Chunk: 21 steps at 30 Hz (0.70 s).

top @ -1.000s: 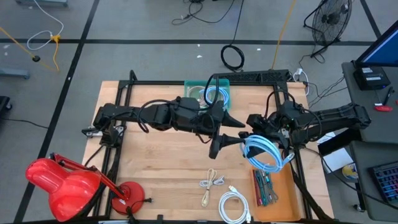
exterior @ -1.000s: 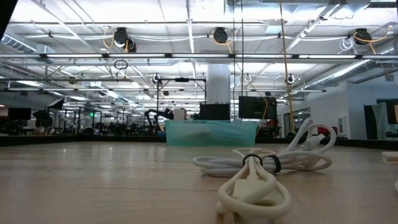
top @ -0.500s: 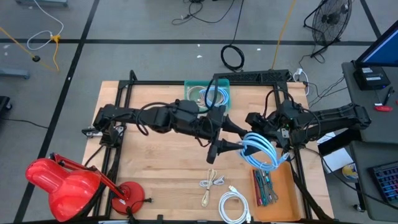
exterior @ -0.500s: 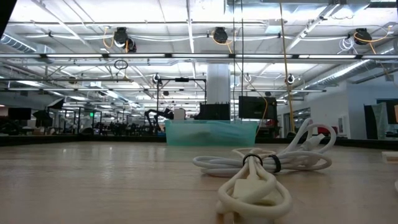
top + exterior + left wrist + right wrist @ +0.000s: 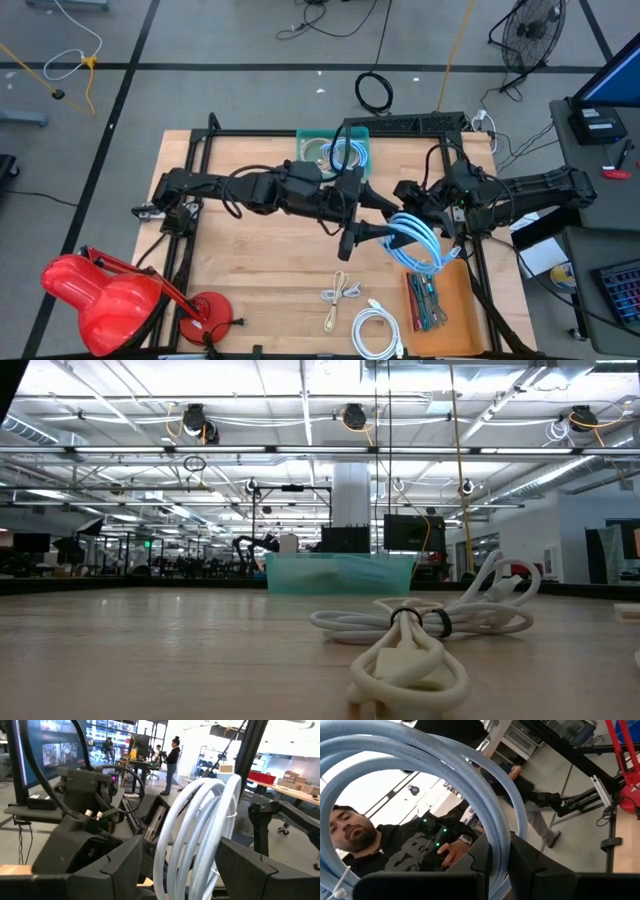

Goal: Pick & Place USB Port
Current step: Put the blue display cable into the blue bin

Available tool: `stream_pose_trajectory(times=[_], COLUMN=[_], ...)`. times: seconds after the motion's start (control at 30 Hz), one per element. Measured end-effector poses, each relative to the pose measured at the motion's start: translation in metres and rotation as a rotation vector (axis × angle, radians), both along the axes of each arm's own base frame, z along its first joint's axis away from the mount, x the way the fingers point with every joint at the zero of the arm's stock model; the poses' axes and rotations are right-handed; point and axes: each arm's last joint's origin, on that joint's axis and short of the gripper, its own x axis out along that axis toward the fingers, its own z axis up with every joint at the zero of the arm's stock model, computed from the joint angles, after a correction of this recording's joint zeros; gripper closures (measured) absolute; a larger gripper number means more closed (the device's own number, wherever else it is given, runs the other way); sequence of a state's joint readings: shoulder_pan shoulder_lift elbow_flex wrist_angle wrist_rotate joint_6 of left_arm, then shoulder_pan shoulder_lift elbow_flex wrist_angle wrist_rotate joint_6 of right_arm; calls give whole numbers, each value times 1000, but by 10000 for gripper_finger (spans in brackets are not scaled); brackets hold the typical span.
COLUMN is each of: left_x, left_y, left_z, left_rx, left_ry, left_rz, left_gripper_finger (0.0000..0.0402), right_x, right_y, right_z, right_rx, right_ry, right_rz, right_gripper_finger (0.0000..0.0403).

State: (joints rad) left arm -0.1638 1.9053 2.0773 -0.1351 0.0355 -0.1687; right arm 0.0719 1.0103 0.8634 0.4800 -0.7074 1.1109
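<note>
Hanging from the right gripper point(image 5: 432, 222), a light-blue coiled cable point(image 5: 418, 243) dangles over the right side of the wooden table point(image 5: 260, 270), the fingers pinched narrow on its loops. The left gripper point(image 5: 365, 211) reaches in from the other side, its fingers spread wide on either side of the same coil without closing. From where I stand I count two arms meeting mid-table. Five more cable bundles show: two coiled in the green bin point(image 5: 313, 140) at the far edge, one white coil point(image 5: 376, 331) at the near edge, and two small bundles, one cream and one white, just beside it. One orange tray point(image 5: 455, 305) holds tools; one red lamp point(image 5: 100, 292) sits at the left corner.
</note>
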Motion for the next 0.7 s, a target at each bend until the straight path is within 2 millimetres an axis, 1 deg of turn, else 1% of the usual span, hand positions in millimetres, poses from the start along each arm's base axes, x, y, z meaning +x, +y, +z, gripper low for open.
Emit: stream_pose_trajectory(times=[0.2,0.4,0.47,0.5,0.57,0.7], left_x=[8,8,8,8,8,8], left_y=[-2,-2,-2,-2,-2,3], left_z=[-7,-7,-7,-7,-7,-7], left_rx=[-18,-18,-18,-21,-28,-59], left_ry=[-2,-3,-1,1,2,14], left_rz=[-10,-10,-10,-11,-29,-93], left_gripper_finger=[158,158,167,179,219,333], right_x=[1,1,1,1,0,0], right_y=[0,0,0,0,1,1], right_z=[-3,-3,-3,-4,-4,-4], right_rx=[-5,-12,-13,-14,-17,-13], right_ry=[29,28,28,28,28,33], right_rz=[-1,-2,4,11,25,33], right_gripper_finger=[374,374,374,374,374,374])
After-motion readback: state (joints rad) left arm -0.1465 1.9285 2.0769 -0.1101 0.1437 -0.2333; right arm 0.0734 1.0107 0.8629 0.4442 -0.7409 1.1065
